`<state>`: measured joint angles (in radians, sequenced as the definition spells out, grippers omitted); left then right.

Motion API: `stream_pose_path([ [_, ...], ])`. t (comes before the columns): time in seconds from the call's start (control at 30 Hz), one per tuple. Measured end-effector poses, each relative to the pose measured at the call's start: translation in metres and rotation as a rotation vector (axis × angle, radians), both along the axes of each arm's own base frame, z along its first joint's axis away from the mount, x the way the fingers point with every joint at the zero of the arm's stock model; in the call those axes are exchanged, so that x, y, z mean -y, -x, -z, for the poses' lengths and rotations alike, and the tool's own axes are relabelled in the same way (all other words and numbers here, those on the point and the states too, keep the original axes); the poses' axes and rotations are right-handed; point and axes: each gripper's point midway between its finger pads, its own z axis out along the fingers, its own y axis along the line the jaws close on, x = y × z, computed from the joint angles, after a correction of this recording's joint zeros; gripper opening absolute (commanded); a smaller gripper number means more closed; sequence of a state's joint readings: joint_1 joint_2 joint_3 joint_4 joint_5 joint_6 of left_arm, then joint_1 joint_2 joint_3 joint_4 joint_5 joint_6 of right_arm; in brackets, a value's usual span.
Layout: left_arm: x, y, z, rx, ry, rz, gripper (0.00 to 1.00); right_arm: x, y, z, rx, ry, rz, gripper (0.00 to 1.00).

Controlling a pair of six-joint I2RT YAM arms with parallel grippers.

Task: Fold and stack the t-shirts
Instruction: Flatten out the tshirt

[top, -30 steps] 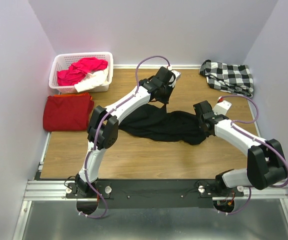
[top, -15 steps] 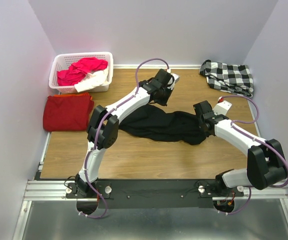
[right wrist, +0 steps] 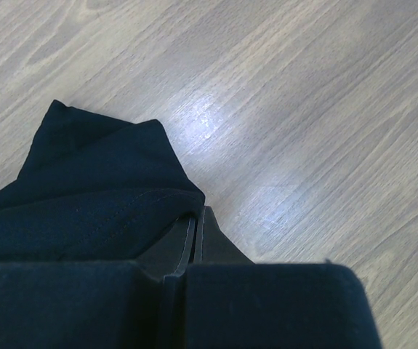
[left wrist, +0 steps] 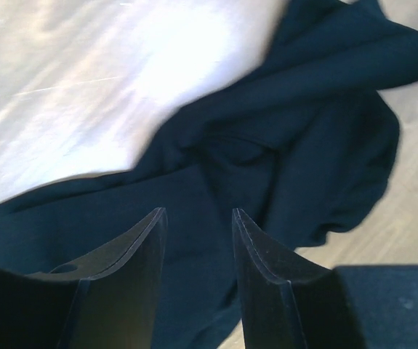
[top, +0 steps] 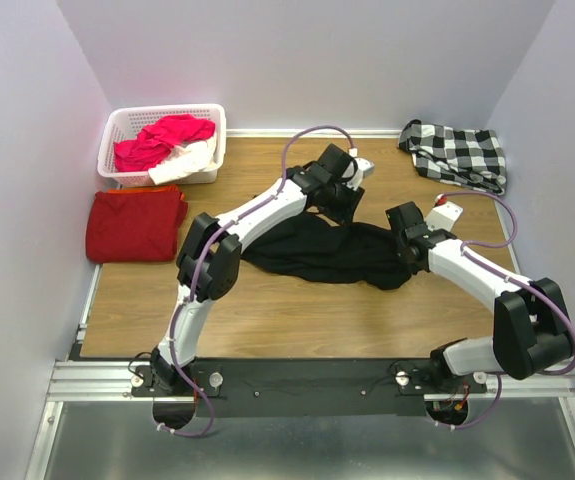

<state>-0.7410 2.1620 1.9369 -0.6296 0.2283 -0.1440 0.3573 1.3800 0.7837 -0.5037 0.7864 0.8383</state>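
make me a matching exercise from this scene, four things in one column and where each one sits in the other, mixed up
1. black t-shirt
2. dark-red t-shirt
3. white basket
4. checked cloth

A. far right corner
B. left edge, folded flat
C. centre, crumpled
D. far left corner, with cloth inside

Pairs: 1-C, 2-B, 3-D, 4-A
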Motion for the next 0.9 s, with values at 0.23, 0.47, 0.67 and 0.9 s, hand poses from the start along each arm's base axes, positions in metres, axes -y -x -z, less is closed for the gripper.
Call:
stream_pose_path([
  [0.23, 0.022, 0.025, 0.012, -0.028, -0.003, 0.075, 0.5, 0.002, 0.002, 0.001, -0.008, 0.003, 0.003, 0.01],
  [0.47, 0.026, 0.031, 0.036, -0.049, -0.038, 0.073, 0.48, 0.003, 0.004, -0.001, -0.008, 0.003, 0.004, 0.01],
  [0.67, 0.018, 0.016, 0.045, -0.018, -0.078, -0.006, 0.48, 0.003, 0.004, -0.002, -0.005, 0.002, 0.004, 0.01],
  [0.9, 0.016, 0.006, 0.049, 0.006, -0.089, -0.053, 0.47, 0.003, 0.005, -0.003, -0.002, 0.001, 0.004, 0.01],
])
